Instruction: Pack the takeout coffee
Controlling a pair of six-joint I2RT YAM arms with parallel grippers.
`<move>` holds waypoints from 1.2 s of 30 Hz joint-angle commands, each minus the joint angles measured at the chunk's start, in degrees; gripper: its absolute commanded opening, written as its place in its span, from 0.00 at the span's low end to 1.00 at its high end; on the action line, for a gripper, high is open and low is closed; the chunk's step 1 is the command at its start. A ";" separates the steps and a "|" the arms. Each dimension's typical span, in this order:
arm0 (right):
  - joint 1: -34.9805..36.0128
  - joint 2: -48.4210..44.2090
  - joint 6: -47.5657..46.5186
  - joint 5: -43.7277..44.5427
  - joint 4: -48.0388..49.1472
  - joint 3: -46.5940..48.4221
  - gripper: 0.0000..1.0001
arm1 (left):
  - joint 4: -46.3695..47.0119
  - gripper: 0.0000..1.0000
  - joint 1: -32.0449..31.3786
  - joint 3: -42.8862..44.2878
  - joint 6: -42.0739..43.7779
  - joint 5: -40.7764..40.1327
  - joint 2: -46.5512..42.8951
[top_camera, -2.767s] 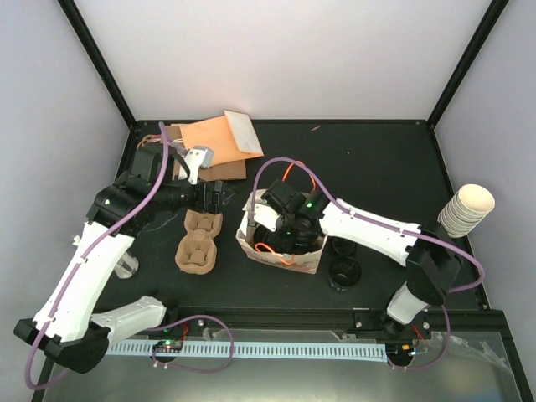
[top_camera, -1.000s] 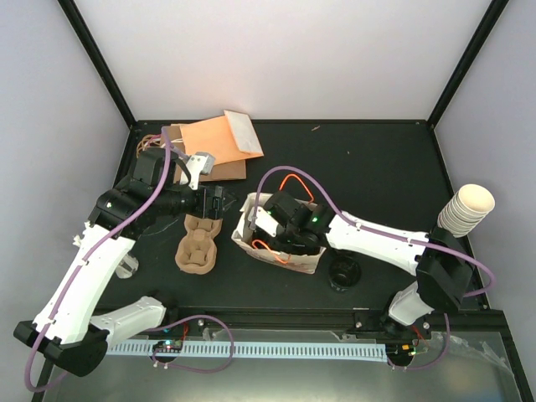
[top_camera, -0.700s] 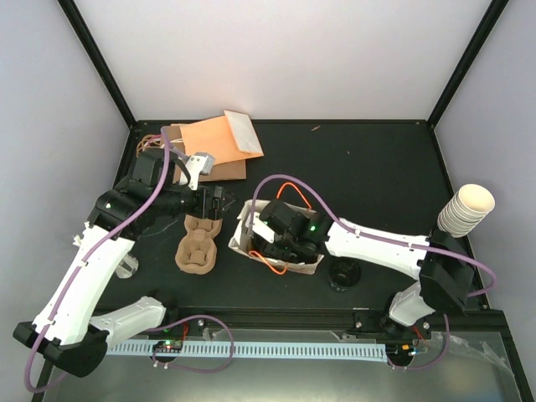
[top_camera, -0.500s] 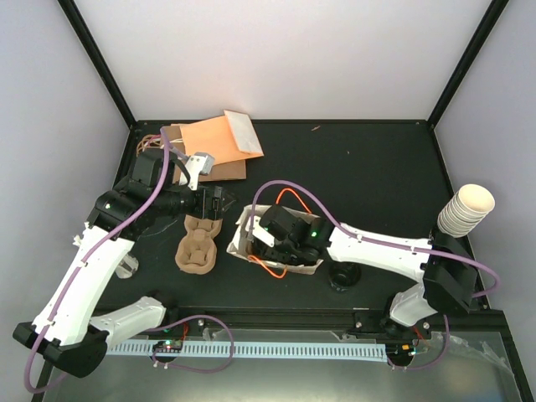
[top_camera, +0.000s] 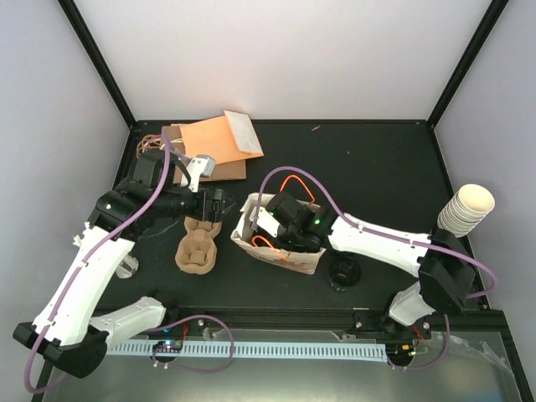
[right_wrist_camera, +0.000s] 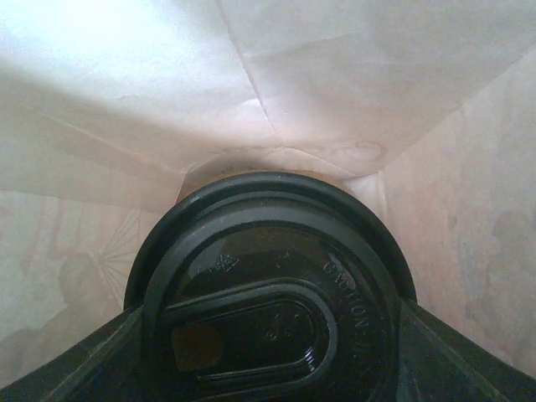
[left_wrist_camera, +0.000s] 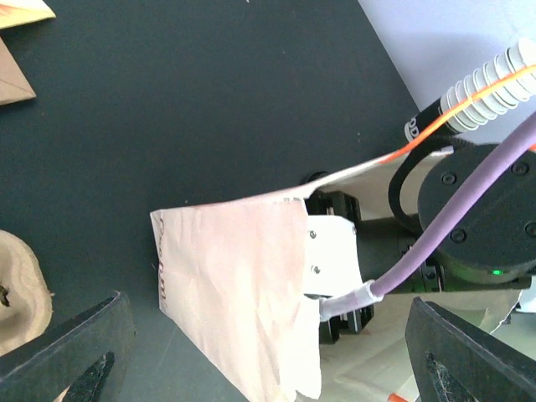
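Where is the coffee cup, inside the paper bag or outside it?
Inside. In the right wrist view the coffee cup, seen from above, is enclosed by the walls of the paper bag on every side.

A tan moulded-pulp cup carrier [top_camera: 198, 245] lies flat on the black worktop [top_camera: 368, 167], left of centre. At the rear left, an orange flat paper bag [top_camera: 213, 138] overlaps a white one [top_camera: 243, 130] and rests on a brown one [top_camera: 224, 171]. A tall stack of nested cream cups [top_camera: 466, 209] stands at the right edge. Black lids [top_camera: 345, 272] sit near the front edge.
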 commanded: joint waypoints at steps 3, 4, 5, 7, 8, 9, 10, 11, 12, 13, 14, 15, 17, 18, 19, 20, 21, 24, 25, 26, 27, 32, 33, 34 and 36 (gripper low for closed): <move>-1.01 5.39 0.24 -4.22 -9.33 -2.88 0.31 | -2.85 0.91 0.14 -1.88 -0.25 3.21 0.13; -1.21 5.68 0.37 -4.70 -9.73 -2.70 0.31 | -2.95 0.91 0.12 -2.06 -0.18 3.42 -0.03; -1.47 5.86 0.43 -5.18 -10.19 -2.36 0.31 | -2.93 0.91 0.05 -2.23 -0.28 3.63 -0.07; -1.76 6.20 0.47 -5.38 -10.58 -2.07 0.31 | -3.06 0.91 -0.24 -2.84 -0.42 4.05 -0.15; -1.87 6.22 0.48 -5.10 -10.73 -2.06 0.31 | -2.94 0.91 -0.40 -3.19 -0.56 4.27 -0.16; -1.98 6.27 0.46 -4.98 -10.79 -2.06 0.31 | -3.00 0.91 -0.53 -3.39 -0.61 4.47 0.00; -2.06 6.28 0.56 -4.98 -10.84 -2.06 0.31 | -3.00 0.91 -0.88 -3.63 -0.68 4.68 0.11; -2.35 6.29 0.65 -5.13 -10.85 -1.98 0.31 | -2.99 0.91 -1.27 -3.70 -0.83 4.86 0.37; -2.68 6.28 0.74 -5.24 -10.92 -1.85 0.31 | -3.07 0.91 -1.77 -3.71 -0.99 4.98 0.67; -3.11 6.33 0.89 -5.37 -11.00 -1.75 0.31 | -3.09 0.91 -2.31 -3.65 -1.19 4.95 1.00; -3.59 6.40 1.01 -5.54 -11.18 -1.60 0.31 | -3.02 0.91 -2.92 -3.55 -1.45 4.87 1.28; -4.18 6.51 1.12 -5.75 -11.39 -1.45 0.31 | -2.82 0.91 -3.52 -3.49 -1.77 4.86 1.59; -5.20 6.65 0.97 -6.74 -11.72 -1.36 0.31 | -2.26 0.91 -4.92 -3.52 -2.50 4.46 2.20; -5.57 6.71 0.90 -7.34 -11.81 -1.27 0.31 | -1.91 0.91 -5.66 -3.47 -2.88 4.12 2.54; -5.78 6.83 0.88 -7.67 -11.95 -1.08 0.31 | -1.56 0.90 -6.40 -3.39 -3.16 3.75 2.96; -5.93 6.91 0.81 -7.97 -12.04 -0.88 0.31 | -1.36 0.90 -7.02 -3.10 -3.43 3.35 3.56; -5.90 7.07 0.71 -8.44 -12.08 -0.64 0.31 | -1.33 0.89 -7.64 -2.73 -3.60 2.67 4.09; -5.95 7.48 0.61 -9.44 -12.19 -0.48 0.32 | -2.64 0.87 -9.15 -0.64 -3.70 -0.56 5.97; -6.04 7.58 0.50 -9.69 -12.25 -0.43 0.32 | -3.43 0.86 -9.43 0.24 -3.70 -2.68 6.65; -6.14 7.74 0.51 -9.87 -12.37 -0.43 0.31 | -4.22 0.85 -9.80 1.05 -3.67 -4.36 7.28; -6.51 8.00 0.52 -10.17 -12.60 -0.36 0.31 | -5.00 0.84 -9.92 1.90 -3.61 -6.15 7.99; -9.25 9.21 0.90 -12.42 -14.06 1.21 0.31 | -9.32 0.77 -11.93 9.14 -3.33 -14.56 12.69; -9.38 9.24 0.93 -12.32 -14.10 1.35 0.32 | -10.41 0.76 -12.54 10.89 -3.20 -15.93 13.85; -9.51 9.22 0.89 -12.34 -14.10 1.45 0.32 | -11.59 0.75 -13.43 12.56 -3.15 -17.35 14.72; -9.55 9.34 0.82 -12.26 -14.11 1.52 0.32 | -14.02 0.74 -14.64 16.14 -3.09 -20.25 18.62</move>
